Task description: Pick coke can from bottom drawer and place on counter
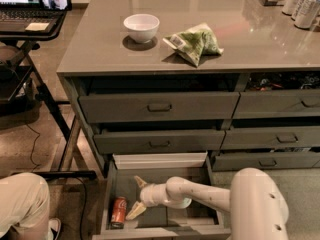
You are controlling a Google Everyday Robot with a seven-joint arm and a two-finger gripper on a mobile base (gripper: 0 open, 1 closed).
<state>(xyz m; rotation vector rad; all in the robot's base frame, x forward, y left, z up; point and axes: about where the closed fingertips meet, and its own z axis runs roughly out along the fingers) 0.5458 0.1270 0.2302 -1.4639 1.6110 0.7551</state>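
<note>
Camera view: coke can (119, 212) beside hand (133, 197).

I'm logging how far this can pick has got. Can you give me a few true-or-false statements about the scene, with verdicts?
1. The coke can already stands on the counter. False: it is in the open bottom drawer, by its left wall.
2. The gripper is inside the bottom drawer, just right of the can. True.
3. The gripper is shut on the can. False: its fingers are spread open, and the can is not between them.
4. A white bowl and a green bag are on the counter. True.
5. The bowl sits to the right of the bag. False: it is to the left.
</note>
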